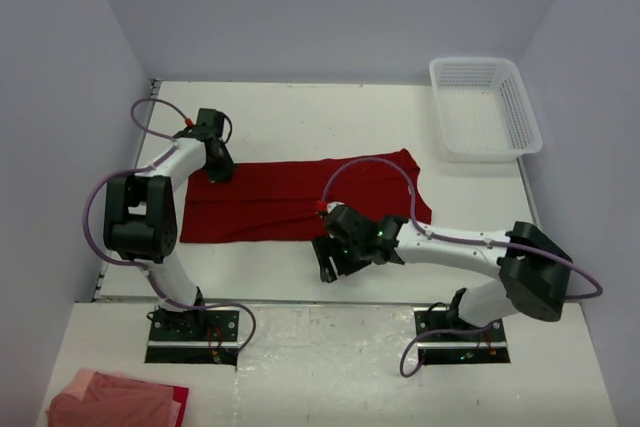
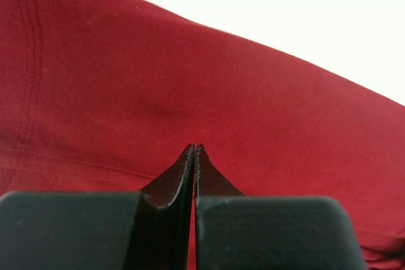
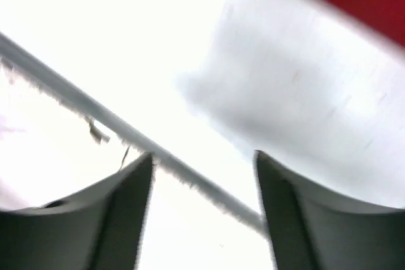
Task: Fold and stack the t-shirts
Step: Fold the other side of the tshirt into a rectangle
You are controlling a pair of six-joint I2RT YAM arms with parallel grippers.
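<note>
The red shirt (image 1: 290, 202) lay as a long band across the middle of the counter (image 1: 300, 117). The left fingers (image 1: 218, 173), shut tight, sat on its ten o'clock corner. The right fingers (image 1: 327, 269) stood wide over bare counter just off its six o'clock edge. A clean fold would likely need matching corners pinched and lifted evenly.

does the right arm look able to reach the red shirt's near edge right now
Probably yes: the right gripper hangs open just off the near hem of the red t-shirt, with only bare table between them.
</note>
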